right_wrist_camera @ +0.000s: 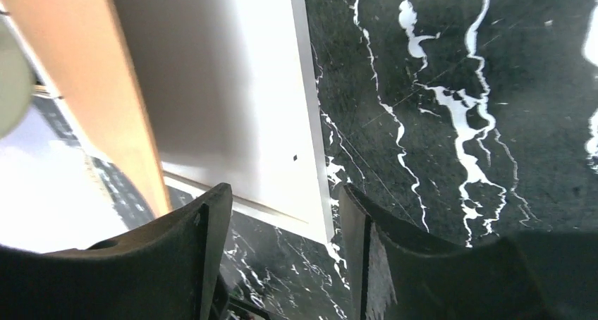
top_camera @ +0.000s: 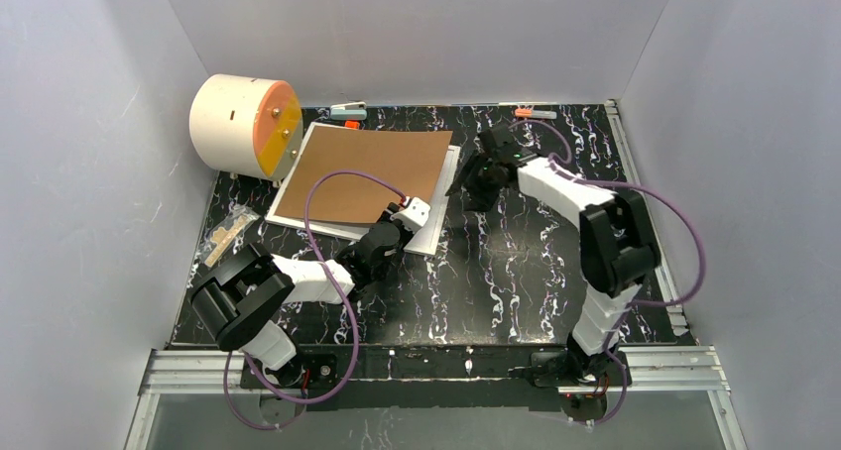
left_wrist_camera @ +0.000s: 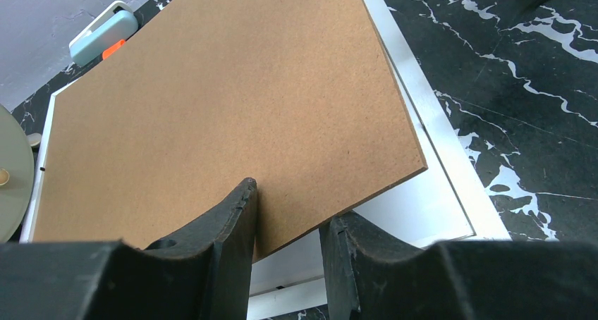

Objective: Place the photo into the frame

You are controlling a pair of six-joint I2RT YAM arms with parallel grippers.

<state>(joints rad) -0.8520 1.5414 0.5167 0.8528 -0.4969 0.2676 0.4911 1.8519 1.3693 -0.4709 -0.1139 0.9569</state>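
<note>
White frame [top_camera: 434, 234] lies flat on the table [top_camera: 516, 272], upper left of centre in the top view. A brown board [top_camera: 362, 172] sits on it and covers most of it. Left end effector [top_camera: 414, 212] is narrow, clamped on the board's near right corner. Right end effector [top_camera: 466, 184] is wide with nothing in it, just beside the frame's right edge.

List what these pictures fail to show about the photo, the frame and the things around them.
1. Photo: in no view; whether it lies under the brown board cannot be told.
2. Frame inside: every view, the board covers part of it.
3. Packet left of the frame: top view, too small to identify.
4. Pale round shape: right wrist view, blurred, cut by left edge.
</note>
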